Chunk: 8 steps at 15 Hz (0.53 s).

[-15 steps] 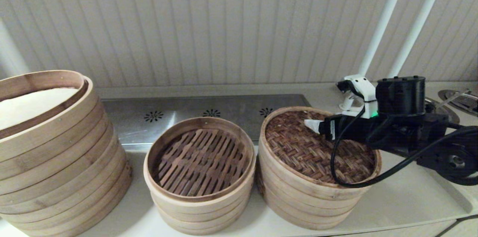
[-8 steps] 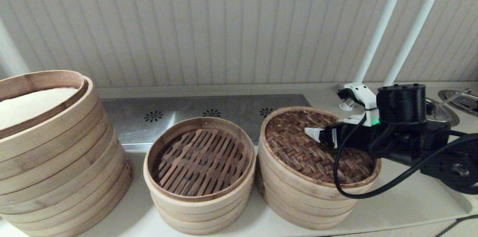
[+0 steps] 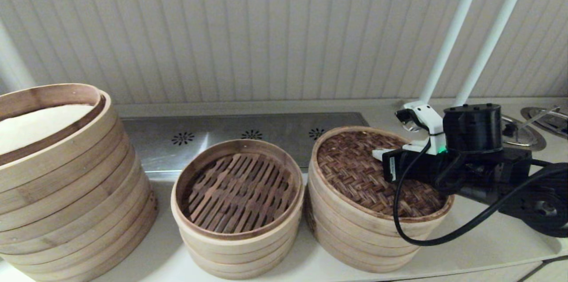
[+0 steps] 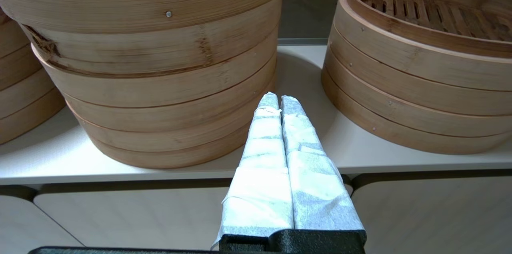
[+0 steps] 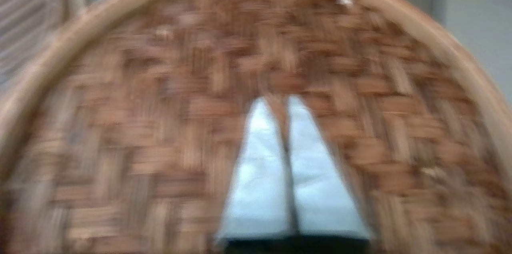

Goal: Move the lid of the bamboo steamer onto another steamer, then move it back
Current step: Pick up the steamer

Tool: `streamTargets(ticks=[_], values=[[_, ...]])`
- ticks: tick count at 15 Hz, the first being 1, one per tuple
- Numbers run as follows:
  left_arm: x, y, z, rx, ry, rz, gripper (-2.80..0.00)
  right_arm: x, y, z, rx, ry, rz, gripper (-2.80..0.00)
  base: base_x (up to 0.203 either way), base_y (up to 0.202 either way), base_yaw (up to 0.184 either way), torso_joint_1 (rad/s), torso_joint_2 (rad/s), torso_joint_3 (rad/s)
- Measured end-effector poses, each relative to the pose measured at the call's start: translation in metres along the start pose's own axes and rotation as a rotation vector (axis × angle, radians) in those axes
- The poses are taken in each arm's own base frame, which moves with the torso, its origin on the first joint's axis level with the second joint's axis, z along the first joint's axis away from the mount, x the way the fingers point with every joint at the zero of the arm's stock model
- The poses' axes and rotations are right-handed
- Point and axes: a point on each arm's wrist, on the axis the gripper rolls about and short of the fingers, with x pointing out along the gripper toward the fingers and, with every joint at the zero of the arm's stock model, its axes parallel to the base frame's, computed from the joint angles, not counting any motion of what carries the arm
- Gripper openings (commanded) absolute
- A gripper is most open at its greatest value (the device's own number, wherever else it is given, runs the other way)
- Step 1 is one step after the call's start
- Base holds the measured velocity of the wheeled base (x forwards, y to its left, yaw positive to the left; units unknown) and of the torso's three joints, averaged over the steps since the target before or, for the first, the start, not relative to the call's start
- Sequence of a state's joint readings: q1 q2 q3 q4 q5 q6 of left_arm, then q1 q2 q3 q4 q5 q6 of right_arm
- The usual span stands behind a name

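The bamboo steamer lid is seen seated flat on a stack of pale bamboo bands at the right of the desk, its woven herringbone top facing up. The right end effector is held low over the weave near the lid's middle, its 2 taped fingers closing on a thin raised strip; whether the tips touch the weave cannot be told. The left end effector is parked below the desk edge, fingers together, pointed between the big steamer and the slatted steamer, which stands open just beside the lidded stack. The big steamer with a white liner is shown uncovered at the far left. The lid is judged light and fairly stiff, the thin strips springy and easily scuffed, the smooth band rim the firmest part. A hold on that rim, 1 finger inside and 1 outside, is judged safest, since the flat weave offers only a thin raised strip to pinch. Being round, the lid has no long axis in plan; its only axis runs vertically through the centre, so turning matters little but level carrying does.
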<state>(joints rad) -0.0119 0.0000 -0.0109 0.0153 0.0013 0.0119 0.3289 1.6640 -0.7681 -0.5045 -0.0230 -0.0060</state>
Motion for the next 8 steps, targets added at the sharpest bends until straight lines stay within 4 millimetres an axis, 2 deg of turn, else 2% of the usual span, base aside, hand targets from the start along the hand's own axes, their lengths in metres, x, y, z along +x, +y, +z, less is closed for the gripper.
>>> streamTargets(ticks=[8], values=[[0.0000,0.0000,0.0000,0.000,0.000,0.000,-2.80,-0.0028,0.0067,0.0093,-0.008,-0.056,0.009,-2.80,0.000,0.000,0.000,0.000,0.00,0.000]])
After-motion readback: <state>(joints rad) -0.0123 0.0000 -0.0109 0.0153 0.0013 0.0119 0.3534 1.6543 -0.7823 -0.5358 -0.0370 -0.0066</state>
